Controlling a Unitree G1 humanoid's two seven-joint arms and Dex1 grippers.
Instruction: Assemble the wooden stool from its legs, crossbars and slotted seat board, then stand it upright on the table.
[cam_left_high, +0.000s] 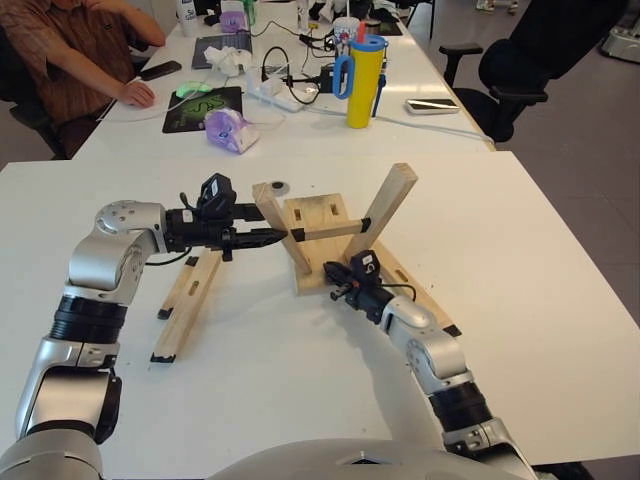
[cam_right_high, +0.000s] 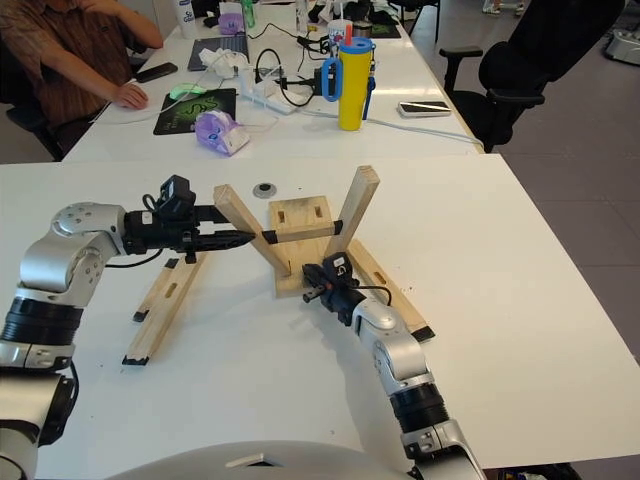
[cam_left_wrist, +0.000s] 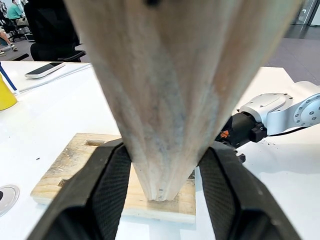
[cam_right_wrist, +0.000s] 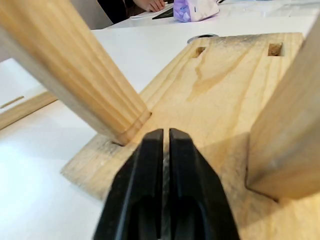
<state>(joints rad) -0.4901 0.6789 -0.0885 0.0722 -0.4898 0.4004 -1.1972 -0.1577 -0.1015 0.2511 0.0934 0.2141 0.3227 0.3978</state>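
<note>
Seat board (cam_left_high: 316, 212) lies flat mid-counter (cam_left_high: 520, 250), two legs standing in its slots. Left gripper (cam_left_high: 278, 237): jaws clamped on the left leg (cam_left_high: 270, 212). Right gripper (cam_right_wrist: 166, 137): jaws pressed together, empty, tips on the board's near edge.

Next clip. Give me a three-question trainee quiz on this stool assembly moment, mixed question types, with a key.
1. True or false: the right gripper has its fingers spread wide apart.
2. What does the left gripper hold? A nothing; B a leg standing in the seat board; C a screwdriver.
3. Fill in: the two legs standing in the board are joined by a ____.

Key: 1 false, the fingers are shut together at the board's near edge. 2 B. 3 crossbar.
</note>
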